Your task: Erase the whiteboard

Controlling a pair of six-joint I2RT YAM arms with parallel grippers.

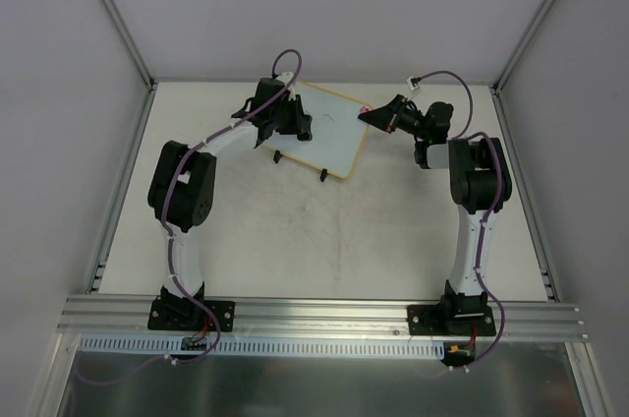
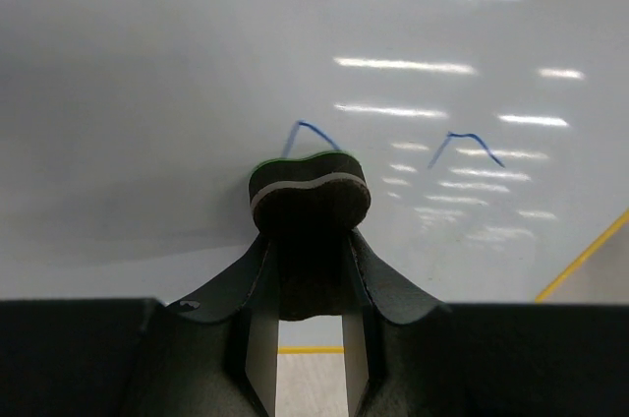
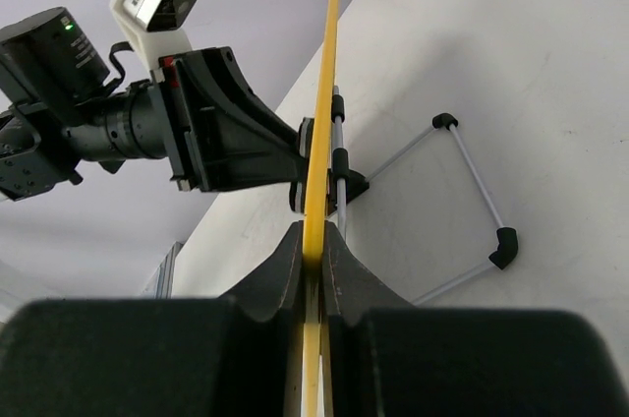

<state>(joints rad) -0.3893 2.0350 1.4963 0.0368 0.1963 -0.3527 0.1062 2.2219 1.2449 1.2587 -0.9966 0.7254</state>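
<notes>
My left arm [image 1: 187, 191] reaches toward the desk's far edge, elbow jutting toward the left edge. My left gripper [image 2: 307, 230] is pinched tight on an eraser [image 2: 307, 196]. My right arm [image 1: 477, 181] rises near the right edge, wrist turned inward, and my right gripper [image 3: 314, 255] clamps the whiteboard [image 3: 329, 63] by its rim.

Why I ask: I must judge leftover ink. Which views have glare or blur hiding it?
Left wrist: lamp glare streaks the whiteboard beside blue marks, which are legible; the left gripper holding the eraser is soft. Right wrist: whiteboard edge-on, right gripper blurred. Top external: even light, marks faint.
</notes>
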